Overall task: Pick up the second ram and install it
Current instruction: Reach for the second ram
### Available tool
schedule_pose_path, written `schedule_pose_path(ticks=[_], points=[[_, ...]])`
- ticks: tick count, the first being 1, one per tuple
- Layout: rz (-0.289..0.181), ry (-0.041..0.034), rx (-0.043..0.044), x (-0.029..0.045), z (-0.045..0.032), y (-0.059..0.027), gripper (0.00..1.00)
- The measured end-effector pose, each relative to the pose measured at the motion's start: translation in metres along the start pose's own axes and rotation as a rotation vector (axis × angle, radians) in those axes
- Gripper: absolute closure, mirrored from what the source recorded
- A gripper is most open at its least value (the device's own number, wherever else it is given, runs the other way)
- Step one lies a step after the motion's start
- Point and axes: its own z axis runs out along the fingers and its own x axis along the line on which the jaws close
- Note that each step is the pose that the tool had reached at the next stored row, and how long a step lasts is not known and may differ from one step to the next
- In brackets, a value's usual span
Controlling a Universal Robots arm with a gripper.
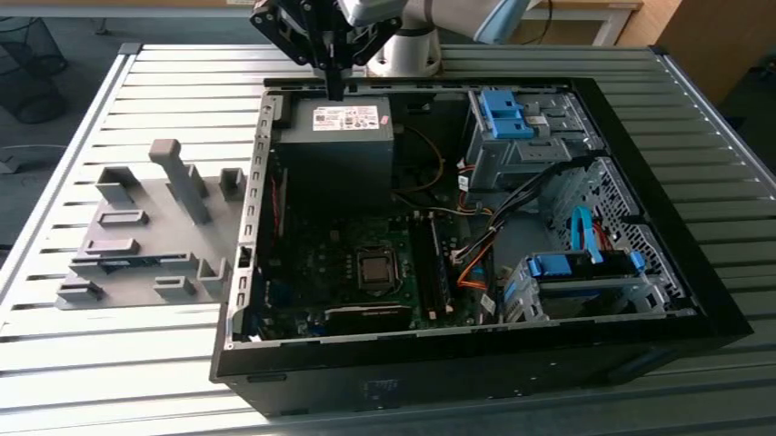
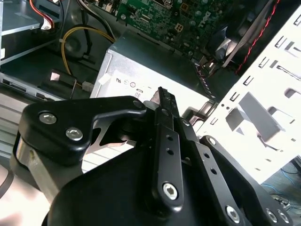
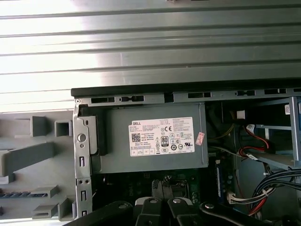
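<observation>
1. The gripper (image 1: 333,89) hangs tip-down above the rear edge of the open computer case (image 1: 461,363). Its two black fingers are pressed together into one narrow point and nothing is held between them. Both wrist views show the fingertips closed against each other in the same way (image 2: 162,96) (image 3: 164,187).
2. Directly under the tips lies the grey power supply (image 1: 340,145), its white label facing up. It sits in the case corner just below the gripper, and the fingers are apart from it.
3. Further into the case, the dark motherboard (image 1: 352,263) lies flat, with the long memory slots (image 1: 431,263) beside its processor socket. I cannot tell whether a stick is seated there.
4. Light-blue drive latches (image 1: 503,113) sit on the metal bays toward the exterior view's right.
5. The second ram (image 1: 125,263) is outside the case, lying flat in a low slot of the grey fixture (image 1: 152,238) on the exterior view's left, well apart from the gripper. In the first wrist view it shows as a thin dark-blue strip (image 3: 21,193) in that fixture.
6. Case and fixture both rest on the slatted metal table (image 1: 122,381).
</observation>
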Motion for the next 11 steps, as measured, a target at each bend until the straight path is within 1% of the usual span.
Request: schedule_pose_path(ticks=[11], points=[[0.000, 0.0000, 0.0000, 0.0066, -0.0001, -0.0005, 0.89]])
